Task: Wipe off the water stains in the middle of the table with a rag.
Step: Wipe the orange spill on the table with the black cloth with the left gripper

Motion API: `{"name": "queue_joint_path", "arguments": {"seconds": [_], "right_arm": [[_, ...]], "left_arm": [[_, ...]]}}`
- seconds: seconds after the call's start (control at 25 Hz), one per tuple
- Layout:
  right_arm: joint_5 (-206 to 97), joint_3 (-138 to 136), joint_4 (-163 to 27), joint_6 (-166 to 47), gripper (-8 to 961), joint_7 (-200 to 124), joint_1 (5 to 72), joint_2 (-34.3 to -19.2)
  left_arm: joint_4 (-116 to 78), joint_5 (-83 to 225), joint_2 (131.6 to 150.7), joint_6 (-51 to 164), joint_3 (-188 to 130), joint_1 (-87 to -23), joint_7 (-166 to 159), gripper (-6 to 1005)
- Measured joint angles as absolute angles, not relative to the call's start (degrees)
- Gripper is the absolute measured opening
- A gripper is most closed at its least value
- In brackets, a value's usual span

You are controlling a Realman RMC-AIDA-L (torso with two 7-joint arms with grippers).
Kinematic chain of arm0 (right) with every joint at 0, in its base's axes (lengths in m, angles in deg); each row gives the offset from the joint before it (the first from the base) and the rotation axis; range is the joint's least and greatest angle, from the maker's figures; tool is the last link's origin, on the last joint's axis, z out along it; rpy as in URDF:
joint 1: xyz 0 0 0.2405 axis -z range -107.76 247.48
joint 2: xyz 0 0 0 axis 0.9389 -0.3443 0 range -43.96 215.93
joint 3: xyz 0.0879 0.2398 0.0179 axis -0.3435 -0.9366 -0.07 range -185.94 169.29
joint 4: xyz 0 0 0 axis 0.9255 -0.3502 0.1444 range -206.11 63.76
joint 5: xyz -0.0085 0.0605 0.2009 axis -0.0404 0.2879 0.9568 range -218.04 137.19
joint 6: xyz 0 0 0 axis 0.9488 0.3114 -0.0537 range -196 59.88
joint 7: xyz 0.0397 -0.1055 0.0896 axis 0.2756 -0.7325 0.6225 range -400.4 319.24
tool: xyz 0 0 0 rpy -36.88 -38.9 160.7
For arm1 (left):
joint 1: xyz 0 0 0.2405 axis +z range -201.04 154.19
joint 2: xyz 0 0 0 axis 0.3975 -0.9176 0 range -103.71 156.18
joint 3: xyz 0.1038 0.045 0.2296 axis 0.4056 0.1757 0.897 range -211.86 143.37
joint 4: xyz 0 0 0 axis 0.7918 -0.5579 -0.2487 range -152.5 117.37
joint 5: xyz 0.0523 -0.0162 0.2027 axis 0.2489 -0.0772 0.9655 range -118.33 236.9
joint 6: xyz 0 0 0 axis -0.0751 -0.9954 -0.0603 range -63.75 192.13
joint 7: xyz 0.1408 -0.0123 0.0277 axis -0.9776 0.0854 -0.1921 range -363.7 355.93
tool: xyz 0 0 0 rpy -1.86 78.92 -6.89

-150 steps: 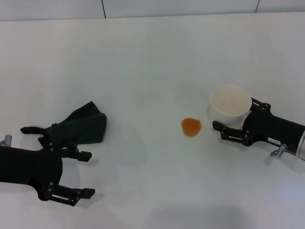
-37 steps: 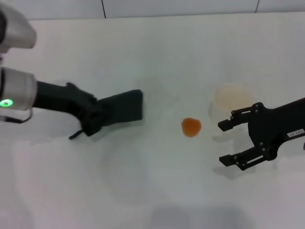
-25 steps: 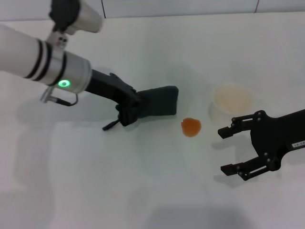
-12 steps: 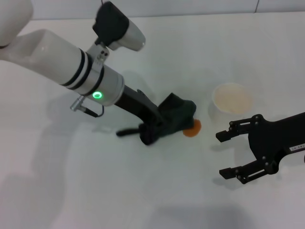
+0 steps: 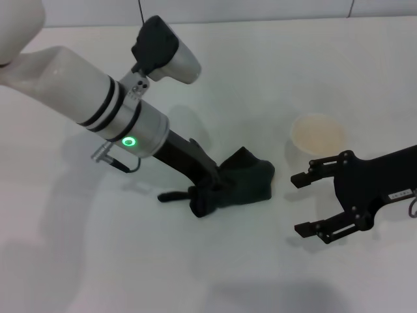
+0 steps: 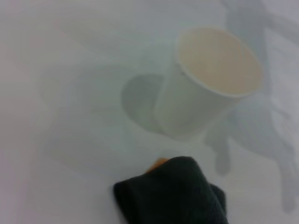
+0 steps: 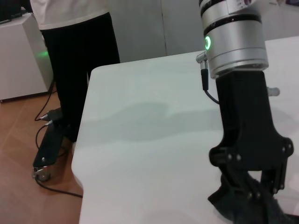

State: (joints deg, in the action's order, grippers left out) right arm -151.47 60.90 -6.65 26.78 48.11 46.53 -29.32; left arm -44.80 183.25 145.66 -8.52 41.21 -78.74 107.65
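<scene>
Dark green rag (image 5: 244,179), bunched, folded

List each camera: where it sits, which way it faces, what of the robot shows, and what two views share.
Head view: high, looking down at the table; left end effector holding the rag, open right end effector, cup.
Left wrist view: faces cup, rag, the water stains' edge; no robot parts.
Right wrist view: faces left end effector across the table.
Shared: the rag.

Head cam overhead (wrists low), sharing rag (image 5: 241,181).
</scene>
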Motion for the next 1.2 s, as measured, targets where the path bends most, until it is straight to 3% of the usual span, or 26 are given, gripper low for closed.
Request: {"name": "queue_joint_path", "arguments": {"seconds": [0.44, 1.2], "right_arm": [[-151.60, 61.99, -8.83, 24.81, 818, 48.14, 45.00, -29.32], [-151.44, 63.34, -10.17, 24.66, 817, 48.24, 44.90, -29.32]], "left_arm": [[-54.04, 191.91, 145.23, -1.25, 39.77, -73.71, 116.95, 98], [-49.96, 188.51, 145.84, -3.61, 43.75, -77.60, 115.82, 98]]}}
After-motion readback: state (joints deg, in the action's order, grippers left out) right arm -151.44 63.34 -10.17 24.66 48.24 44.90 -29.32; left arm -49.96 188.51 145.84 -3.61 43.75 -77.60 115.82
